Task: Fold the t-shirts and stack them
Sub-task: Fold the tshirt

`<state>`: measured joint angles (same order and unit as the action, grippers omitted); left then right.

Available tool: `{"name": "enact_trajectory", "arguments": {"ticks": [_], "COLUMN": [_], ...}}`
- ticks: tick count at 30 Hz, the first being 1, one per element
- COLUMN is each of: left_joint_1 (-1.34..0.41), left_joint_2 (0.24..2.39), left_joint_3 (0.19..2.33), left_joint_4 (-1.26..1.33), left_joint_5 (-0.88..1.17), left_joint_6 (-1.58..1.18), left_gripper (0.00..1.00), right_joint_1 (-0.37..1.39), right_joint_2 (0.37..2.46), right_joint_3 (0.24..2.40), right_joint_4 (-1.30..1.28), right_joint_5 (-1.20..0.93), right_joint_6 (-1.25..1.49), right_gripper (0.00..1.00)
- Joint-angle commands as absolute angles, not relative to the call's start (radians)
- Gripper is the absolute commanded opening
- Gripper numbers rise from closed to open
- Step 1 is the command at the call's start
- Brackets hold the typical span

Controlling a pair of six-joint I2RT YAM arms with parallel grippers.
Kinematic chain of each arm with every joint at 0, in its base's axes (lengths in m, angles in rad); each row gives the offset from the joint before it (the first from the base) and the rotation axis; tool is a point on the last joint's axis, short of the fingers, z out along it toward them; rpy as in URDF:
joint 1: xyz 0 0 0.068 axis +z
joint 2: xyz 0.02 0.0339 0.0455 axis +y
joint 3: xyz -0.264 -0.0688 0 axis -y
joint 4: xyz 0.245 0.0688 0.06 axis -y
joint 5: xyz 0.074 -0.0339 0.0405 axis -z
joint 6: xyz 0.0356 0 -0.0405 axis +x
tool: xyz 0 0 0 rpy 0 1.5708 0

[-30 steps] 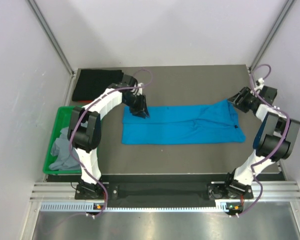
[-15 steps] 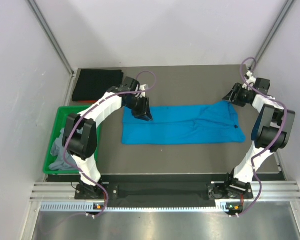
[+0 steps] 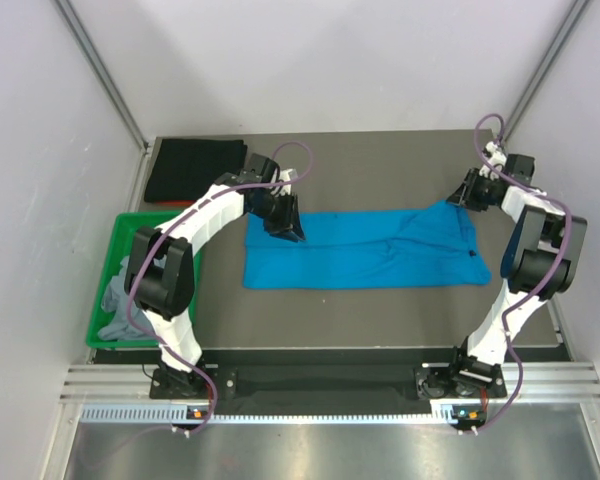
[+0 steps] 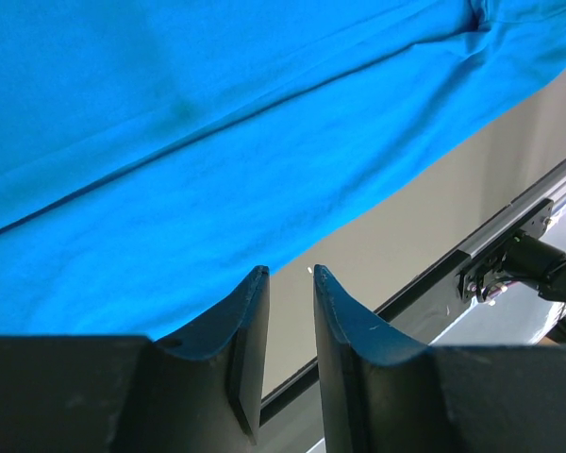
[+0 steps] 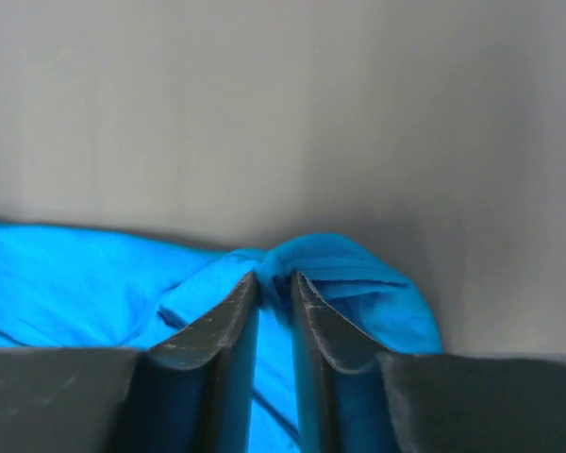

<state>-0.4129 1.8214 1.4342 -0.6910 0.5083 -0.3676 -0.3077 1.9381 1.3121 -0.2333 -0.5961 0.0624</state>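
Note:
The bright blue t-shirt (image 3: 365,250) lies folded into a long band across the middle of the table. My left gripper (image 3: 286,226) stands over its far left corner. In the left wrist view its jaws (image 4: 285,271) are a narrow gap apart at the cloth's edge (image 4: 217,123), and only bare table shows between them. My right gripper (image 3: 466,194) is at the far right corner, and its jaws (image 5: 274,276) pinch a raised fold of the blue cloth (image 5: 340,260). A folded black t-shirt (image 3: 194,170) lies at the far left corner. The grey t-shirt (image 3: 128,296) is crumpled in the bin.
A green plastic bin (image 3: 102,300) sits off the table's left edge, beside the left arm. The metal rail and both arm bases (image 3: 330,385) run along the near edge. White walls close in the far side and both flanks.
My right gripper has moved a little further back onto the shirt's far right corner and closed on a fold. The left gripper shifted slightly right, then held still.

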Motion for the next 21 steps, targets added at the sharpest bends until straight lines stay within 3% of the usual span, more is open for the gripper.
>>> {"name": "enact_trajectory", "arguments": {"ticks": [1, 5, 10, 17, 21], "left_joint_1": [-0.41, -0.41, -0.41, -0.41, -0.41], "left_joint_2": [1.778, 1.781, 1.775, 1.77, 1.769], "left_joint_3": [1.44, 1.442, 1.434, 1.428, 1.425], "left_joint_4": [-0.657, -0.655, -0.646, -0.641, -0.641], "left_joint_5": [0.511, 0.515, 0.525, 0.526, 0.514], "left_joint_6": [-0.353, -0.356, -0.365, -0.364, -0.364], "left_gripper": [0.31, 0.31, 0.31, 0.31, 0.3], "right_joint_1": [-0.284, -0.272, -0.262, -0.262, -0.262], "right_joint_2": [1.89, 1.806, 1.723, 1.721, 1.703], "right_joint_3": [1.327, 1.263, 1.209, 1.215, 1.242], "right_joint_4": [-0.229, -0.218, -0.232, -0.299, -0.392], "right_joint_5": [-0.597, -0.519, -0.463, -0.421, -0.275], "right_joint_6": [0.041, 0.061, 0.097, 0.098, 0.188], "right_gripper": [0.18, 0.1, 0.12, 0.44, 0.48]}}
